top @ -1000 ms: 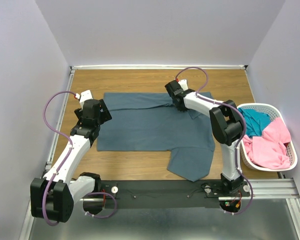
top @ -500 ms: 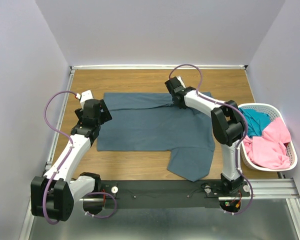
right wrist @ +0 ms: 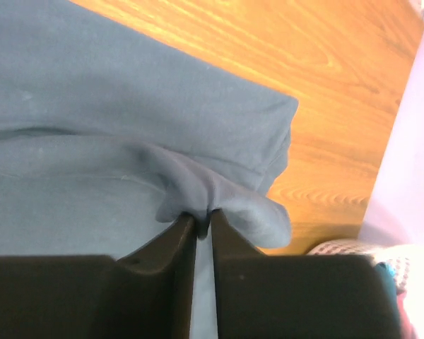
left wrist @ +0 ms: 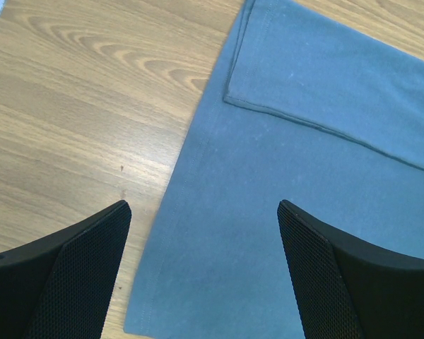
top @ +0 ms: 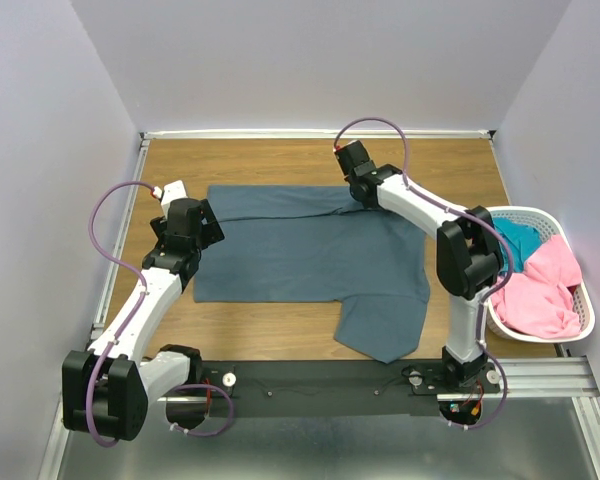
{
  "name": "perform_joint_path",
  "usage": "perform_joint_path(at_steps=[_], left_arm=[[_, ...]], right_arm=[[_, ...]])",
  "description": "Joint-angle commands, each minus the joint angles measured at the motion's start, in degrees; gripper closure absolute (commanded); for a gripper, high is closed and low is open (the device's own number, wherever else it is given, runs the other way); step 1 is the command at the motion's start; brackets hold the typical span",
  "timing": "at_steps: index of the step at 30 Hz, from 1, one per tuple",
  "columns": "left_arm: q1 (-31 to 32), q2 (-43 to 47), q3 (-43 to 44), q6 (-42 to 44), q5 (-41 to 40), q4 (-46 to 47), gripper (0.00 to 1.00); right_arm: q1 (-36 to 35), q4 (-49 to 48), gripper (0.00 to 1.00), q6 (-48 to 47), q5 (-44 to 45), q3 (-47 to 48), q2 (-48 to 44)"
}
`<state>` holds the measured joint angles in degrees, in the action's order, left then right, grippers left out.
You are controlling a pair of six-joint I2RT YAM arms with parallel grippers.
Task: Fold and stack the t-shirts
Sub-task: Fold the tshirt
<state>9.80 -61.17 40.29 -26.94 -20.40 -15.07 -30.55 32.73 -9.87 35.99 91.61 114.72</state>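
**A:** Right arm (top: 415, 205) has stretched further out since a second ago, hasn't it?

**B:** Yes. Its right pincer (top: 360, 190) has travelled away from the bases toward the far edge of the brown wooden table (top: 260, 160). The left arm (top: 145, 300) has stayed put.

**A:** Where's the slate blue-grey cloth t-shirt (top: 300, 255)?

**B:** Spread flat on the wood between the right pincer and the left pincer (top: 190, 232), with its body lying crosswise. One flap juts back toward the bases, well clear of the right pincer. The shirt's far edge sits right under that pincer.

**A:** How do the arms stand?

**B:** The right one rises from its base and bends at a high elbow. Its long forearm runs leftward and outward over the shirt's right end, wrist tipped down. The left one leans out from its base, and its forearm slopes up to a wrist pointing down over the shirt's left edge.

**A:** And the white slotted plastic basket (top: 528, 211)?

**B:** Well off to the right pincer's right, beside that arm's elbow. It holds a crumpled pink t-shirt (top: 535, 295) and a teal t-shirt (top: 512, 243) behind it.

**A:** Grips?

**B:** The right pincer is clenched on a raised fold of the blue-grey shirt. Its wrist view shows the cloth pinched between nearly touching fingers (right wrist: 162, 254). The left pincer (left wrist: 205, 272) hangs wide and released, holding nothing. One finger is over bare wood and the other over cloth, with the shirt's edge running between them.
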Motion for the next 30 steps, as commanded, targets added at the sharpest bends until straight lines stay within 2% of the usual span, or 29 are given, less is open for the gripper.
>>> perform_joint_path(at_steps=[1, 3, 4, 13, 18, 23, 24, 30], left_arm=[[-0.31, -0.18, -0.04, 0.57, 0.36, 0.92, 0.07], [-0.31, -0.36, -0.04, 0.66, 0.45, 1.01, 0.07], [-0.31, -0.27, -0.04, 0.75, 0.54, 1.01, 0.07], [-0.31, -0.62, -0.04, 0.75, 0.8, 0.92, 0.07], [-0.4, -0.88, 0.05, 0.75, 1.15, 0.92, 0.07], [-0.4, -0.8, -0.04, 0.75, 1.42, 0.92, 0.07], [-0.4, -0.8, -0.04, 0.75, 1.25, 0.92, 0.07], [-0.4, -0.97, -0.04, 0.66, 1.33, 0.92, 0.07]], right_arm=[[2.06, 0.84, 0.72, -1.38, -3.29, 2.07, -0.73], [3.12, 0.84, 0.63, -1.82, -3.56, 3.39, 1.38], [3.38, 0.84, 0.62, -1.91, -3.47, 4.53, 2.87], [6.02, 0.84, 0.6, -0.07, -1.1, 11.39, 8.95], [5.94, 0.67, 0.6, 1.52, -16.72, 6.58, 3.94], [5.94, -0.3, 0.61, -0.85, -21.73, 1.12, 2.01], [5.85, -0.47, 0.64, -2.07, -22.97, 0.42, 1.83], [5.94, -0.56, 0.66, -4.81, -27.99, -0.74, 1.74]])
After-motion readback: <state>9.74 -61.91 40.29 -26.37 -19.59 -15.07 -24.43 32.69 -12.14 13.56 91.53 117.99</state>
